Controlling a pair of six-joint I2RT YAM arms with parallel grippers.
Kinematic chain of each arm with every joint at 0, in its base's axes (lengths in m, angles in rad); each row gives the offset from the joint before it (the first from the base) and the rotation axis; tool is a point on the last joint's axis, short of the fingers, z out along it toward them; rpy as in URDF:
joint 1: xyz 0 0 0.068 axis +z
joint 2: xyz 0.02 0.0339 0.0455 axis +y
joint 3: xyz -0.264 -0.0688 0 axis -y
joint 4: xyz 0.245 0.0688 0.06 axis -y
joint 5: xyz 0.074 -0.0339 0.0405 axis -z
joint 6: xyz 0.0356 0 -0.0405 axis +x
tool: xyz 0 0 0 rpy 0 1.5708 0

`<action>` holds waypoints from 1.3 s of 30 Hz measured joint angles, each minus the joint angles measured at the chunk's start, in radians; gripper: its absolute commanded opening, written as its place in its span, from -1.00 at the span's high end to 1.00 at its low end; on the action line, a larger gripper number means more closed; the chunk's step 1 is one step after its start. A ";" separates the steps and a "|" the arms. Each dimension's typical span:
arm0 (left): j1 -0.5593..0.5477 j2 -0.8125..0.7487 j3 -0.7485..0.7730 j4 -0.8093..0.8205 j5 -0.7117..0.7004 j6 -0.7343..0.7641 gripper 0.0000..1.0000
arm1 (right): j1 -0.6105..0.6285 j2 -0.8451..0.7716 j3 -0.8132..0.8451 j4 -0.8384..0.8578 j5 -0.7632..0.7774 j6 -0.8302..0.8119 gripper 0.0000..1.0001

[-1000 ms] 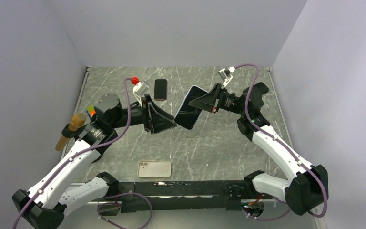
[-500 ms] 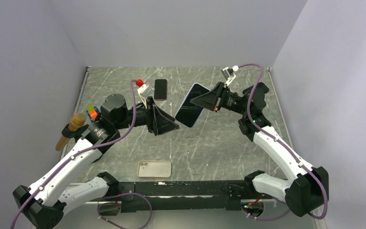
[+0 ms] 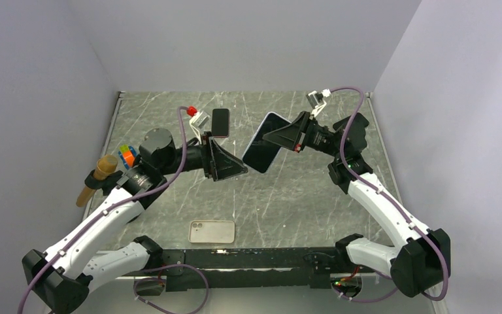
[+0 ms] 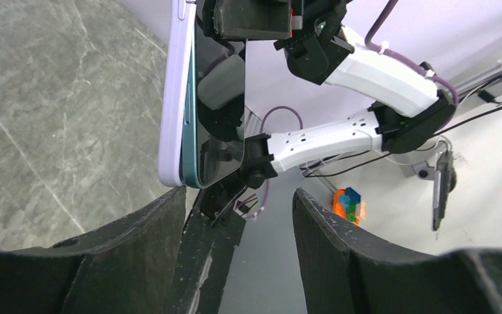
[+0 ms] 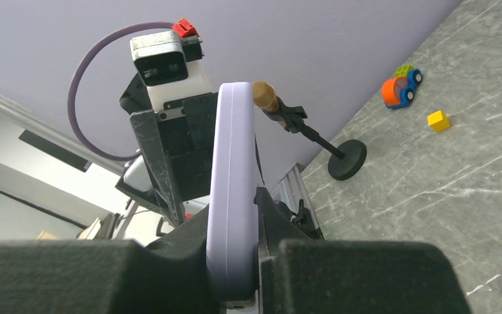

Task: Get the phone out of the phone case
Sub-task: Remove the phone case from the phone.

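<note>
From above, the table (image 3: 287,196) is a grey, marble-veined slab. The right claw (image 3: 276,139) is clamped shut on the upper end of the phone (image 3: 260,152), holding it tilted above the middle of the table with its dark screen facing up. The lilac phone case (image 3: 267,116) shows as a thin rim around it. The left claw (image 3: 238,169) is a black wedge. Its tips sit just beside the phone's lower end, spread apart and empty. A small black phone (image 3: 220,122) lies flat farther back.

In the left wrist view, that claw's broad, matte black fingers (image 4: 124,261) stand wide open with nothing between them. The phone hangs upright just above the gap, one lower corner close to a fingertip. Whether they touch, I cannot tell. The screen is glossy black glass with a teal edge, and the smooth, round-cornered case wraps its back.

In the right wrist view, the case appears edge-on as a smooth lilac band, pinched tightly between two blocky black fingers (image 5: 366,275).
</note>
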 measured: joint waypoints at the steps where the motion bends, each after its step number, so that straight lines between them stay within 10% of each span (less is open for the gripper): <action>1: 0.002 0.007 -0.002 0.013 0.006 -0.021 -0.27 | -0.002 0.000 0.000 0.001 -0.001 0.000 1.00; 12: 0.006 0.089 -0.040 0.211 0.063 -0.230 -0.16 | 0.010 -0.003 0.000 -0.008 0.003 -0.060 1.00; 25: 0.006 0.174 -0.039 0.257 0.172 -0.220 0.87 | 0.016 0.058 0.026 0.034 -0.110 -0.032 1.00; 32: 0.000 0.177 -0.029 0.298 0.141 -0.206 1.00 | 0.029 0.045 0.048 -0.009 -0.119 -0.077 -0.59; 39: 0.015 0.157 -0.026 0.338 0.003 -0.254 1.00 | 0.035 -0.112 -0.105 -0.020 0.082 -0.099 -0.69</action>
